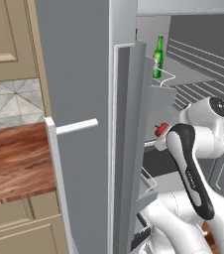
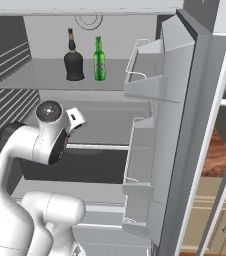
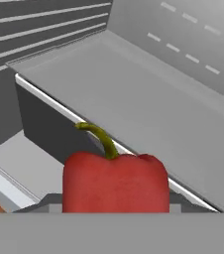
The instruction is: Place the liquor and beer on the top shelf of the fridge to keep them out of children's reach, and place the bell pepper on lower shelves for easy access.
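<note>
gripper holding bell pepper, over lower shelf's edge

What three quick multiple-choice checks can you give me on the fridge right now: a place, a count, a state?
1. Where is the beer?
A. On the top shelf, beside the liquor
B. In a door bin
C. On the wooden counter

2. How many bottles stand on that shelf?
A. One
B. Two
C. Three

3. What is the state of the bell pepper?
A. Resting on the top shelf
B. Lying on the floor
C. Close before the hand camera, at the edge of a lower shelf, not yet set down

Key: 1 A, the right base view shows both side by side; 2 B, one black, one green; 3 C, the hand view shows it.
</note>
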Robot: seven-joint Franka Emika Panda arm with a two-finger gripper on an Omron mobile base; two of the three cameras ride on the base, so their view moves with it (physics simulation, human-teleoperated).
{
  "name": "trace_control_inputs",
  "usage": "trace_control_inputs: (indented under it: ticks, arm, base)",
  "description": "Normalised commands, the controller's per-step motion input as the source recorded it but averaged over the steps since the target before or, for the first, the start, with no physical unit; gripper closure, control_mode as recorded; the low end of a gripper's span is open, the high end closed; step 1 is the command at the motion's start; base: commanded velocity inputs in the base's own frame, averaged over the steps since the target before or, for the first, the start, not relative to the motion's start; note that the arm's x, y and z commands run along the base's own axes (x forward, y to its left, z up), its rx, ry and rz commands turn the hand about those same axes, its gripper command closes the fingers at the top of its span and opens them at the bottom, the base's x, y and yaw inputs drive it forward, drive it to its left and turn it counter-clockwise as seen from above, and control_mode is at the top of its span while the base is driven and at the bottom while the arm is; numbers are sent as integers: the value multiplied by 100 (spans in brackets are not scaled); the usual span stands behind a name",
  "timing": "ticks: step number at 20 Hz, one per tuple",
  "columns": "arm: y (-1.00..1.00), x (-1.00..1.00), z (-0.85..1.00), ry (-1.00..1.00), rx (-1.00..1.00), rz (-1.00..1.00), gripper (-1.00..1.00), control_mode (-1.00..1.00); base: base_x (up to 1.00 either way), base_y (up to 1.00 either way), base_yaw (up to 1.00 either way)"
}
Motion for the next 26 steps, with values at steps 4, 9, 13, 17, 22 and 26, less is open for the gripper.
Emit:
trace_control_inputs:
  ticks: [4,9,13,17,22,26]
  arm:
    - [-2,31,-30,-11,0,-1,100,-100]
    - [0,42,-2,-3,0,-8,100,-100]
    - [0,39,-4,0,0,-13,100,-100]
    - [0,34,-12,5,0,-16,100,-100]
    - [-10,25,-17,2,7,-17,100,-100]
    - [-13,17,-5,2,14,-14,100,-100]
  base:
    - [0,0,0]
    - [0,0,0]
    - [0,0,0]
    - [0,0,0]
    - [0,0,0]
    - [0,0,0]
